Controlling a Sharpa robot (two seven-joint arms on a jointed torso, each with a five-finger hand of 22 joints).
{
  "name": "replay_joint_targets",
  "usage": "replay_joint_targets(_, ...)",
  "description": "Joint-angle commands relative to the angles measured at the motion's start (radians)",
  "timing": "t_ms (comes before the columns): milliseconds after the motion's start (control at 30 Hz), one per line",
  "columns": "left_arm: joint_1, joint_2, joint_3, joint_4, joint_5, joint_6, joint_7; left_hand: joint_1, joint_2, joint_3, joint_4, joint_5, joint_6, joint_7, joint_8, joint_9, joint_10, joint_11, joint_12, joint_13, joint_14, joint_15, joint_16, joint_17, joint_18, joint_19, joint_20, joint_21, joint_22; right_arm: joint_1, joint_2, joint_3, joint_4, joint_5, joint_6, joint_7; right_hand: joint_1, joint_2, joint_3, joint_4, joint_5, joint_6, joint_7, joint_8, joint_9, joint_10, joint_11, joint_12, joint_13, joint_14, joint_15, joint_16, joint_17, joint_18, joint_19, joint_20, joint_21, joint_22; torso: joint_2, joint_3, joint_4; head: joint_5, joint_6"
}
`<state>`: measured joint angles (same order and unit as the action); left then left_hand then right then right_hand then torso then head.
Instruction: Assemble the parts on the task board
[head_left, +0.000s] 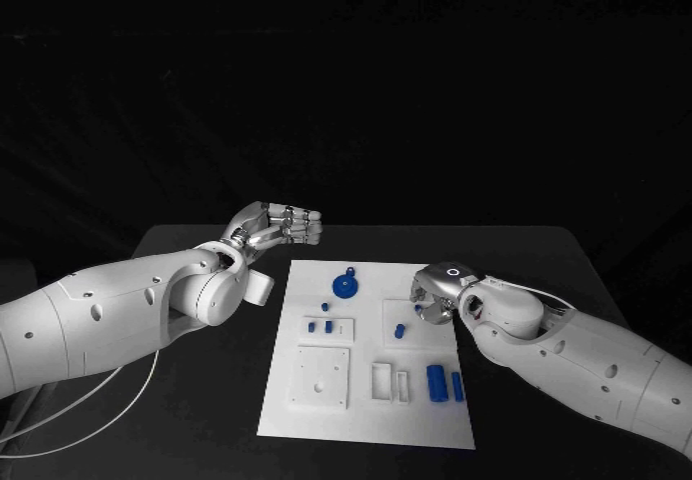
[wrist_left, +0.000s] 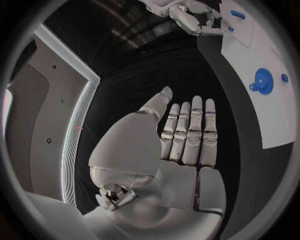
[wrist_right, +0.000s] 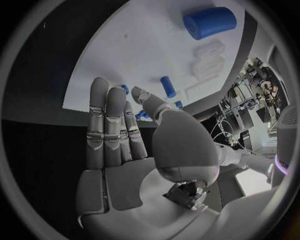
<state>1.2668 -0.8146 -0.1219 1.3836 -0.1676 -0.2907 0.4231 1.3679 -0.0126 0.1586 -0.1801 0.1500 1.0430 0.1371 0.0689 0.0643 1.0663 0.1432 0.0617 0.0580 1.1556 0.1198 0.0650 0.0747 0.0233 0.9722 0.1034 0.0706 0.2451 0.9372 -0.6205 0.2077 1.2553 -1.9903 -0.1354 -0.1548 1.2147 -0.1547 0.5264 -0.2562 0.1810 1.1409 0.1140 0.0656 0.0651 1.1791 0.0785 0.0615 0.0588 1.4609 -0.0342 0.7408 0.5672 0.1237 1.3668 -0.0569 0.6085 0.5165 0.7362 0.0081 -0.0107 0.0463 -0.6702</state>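
Note:
The white task board lies in the middle of the table. On its far part stands a blue disc part, also seen as the disc. Small blue pegs lie on the board's left, and two blue cylinders near the right edge; the large cylinder and a peg show beyond my right hand. My left hand hangs off the board's far left corner, fingers straight, holding nothing. My right hand hovers over the board's right edge, fingers extended and empty, beside a small blue piece.
Clear rectangular frames and slots sit in the board's near half. Black table surrounds the board on both sides. A white cable runs under my left arm.

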Motion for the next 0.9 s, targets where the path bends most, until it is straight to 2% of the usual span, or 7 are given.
replay_joint_targets(33, 0.003, 0.001, 0.001, 0.003, 0.011, 0.003, 0.006, -0.001, 0.006, -0.004, 0.001, 0.004, 0.002, 0.006, -0.004, -0.001, -0.007, 0.002, -0.002, 0.0, 0.001, 0.0, -0.003, 0.001, 0.016, 0.006, 0.001, 0.007, -0.011, -0.004, 0.009, -0.001, -0.012, -0.03, -0.019, -0.007, 0.001, -0.005, 0.012, 0.0, -0.009, -0.002, -0.002, -0.003, -0.001, 0.002, -0.003, -0.004, -0.001, -0.003, 0.004, 0.009, 0.0, 0.011, 0.002, 0.005, 0.001, 0.007, 0.001, 0.0002, 0.001, 0.0, -0.003)
replay_joint_targets(433, 0.004, 0.002, 0.001, 0.003, 0.011, 0.009, -0.004, -0.003, 0.007, -0.004, 0.002, 0.004, 0.002, 0.006, -0.004, -0.001, -0.005, 0.002, -0.002, 0.0, 0.006, -0.002, -0.002, 0.003, 0.015, 0.007, 0.0, 0.008, -0.019, -0.014, 0.026, -0.004, -0.038, -0.03, -0.013, -0.003, 0.004, 0.007, 0.094, 0.012, -0.046, 0.029, -0.009, -0.003, 0.0, 0.037, -0.012, -0.004, -0.001, -0.006, 0.0, 0.026, 0.0, 0.011, -0.002, 0.0, 0.014, 0.062, -0.001, -0.0009, -0.001, -0.001, -0.008)
replay_joint_targets(700, 0.005, 0.001, 0.001, 0.003, 0.011, 0.012, -0.01, -0.005, 0.007, -0.005, 0.003, 0.002, 0.001, 0.007, -0.005, -0.001, -0.004, 0.001, -0.002, 0.0, 0.01, -0.003, -0.002, 0.004, 0.014, 0.008, -0.001, 0.009, -0.023, -0.023, 0.03, -0.005, -0.042, -0.039, -0.004, -0.005, 0.016, 0.024, 0.097, 0.012, -0.056, 0.058, -0.017, -0.002, 0.002, 0.084, -0.026, -0.003, 0.001, -0.009, -0.01, 0.035, 0.004, 0.007, -0.011, -0.009, 0.035, 0.104, -0.001, -0.0002, 0.0001, 0.0, -0.01)
replay_joint_targets(733, 0.005, 0.0, 0.001, 0.003, 0.011, 0.013, -0.011, -0.005, 0.007, -0.005, 0.003, 0.002, 0.001, 0.007, -0.005, -0.001, -0.004, 0.001, -0.002, 0.0, 0.01, -0.003, -0.002, 0.004, 0.014, 0.008, -0.001, 0.009, -0.023, -0.023, 0.03, -0.005, -0.043, -0.04, -0.003, -0.006, 0.021, 0.029, 0.098, 0.011, -0.071, 0.066, -0.019, 0.0, 0.003, 0.095, -0.03, -0.002, 0.002, -0.01, -0.012, 0.034, 0.003, 0.006, -0.011, -0.01, 0.037, 0.107, -0.001, -0.0004, 0.0, 0.0, -0.01)
replay_joint_targets(900, 0.005, 0.0, 0.001, 0.003, 0.011, 0.013, -0.015, -0.005, 0.005, -0.005, 0.003, 0.002, -0.001, 0.008, -0.005, -0.001, -0.006, 0.002, -0.002, 0.0, 0.01, -0.003, -0.002, 0.004, 0.012, 0.007, -0.001, 0.008, -0.028, -0.025, 0.032, -0.005, -0.048, -0.047, 0.002, -0.011, 0.021, 0.033, 0.101, 0.007, -0.074, 0.071, -0.019, -0.002, 0.002, 0.101, -0.031, -0.003, 0.001, -0.01, -0.013, 0.033, 0.002, 0.003, -0.018, -0.013, 0.042, 0.132, -0.001, -0.0014, -0.0004, -0.002, -0.012)
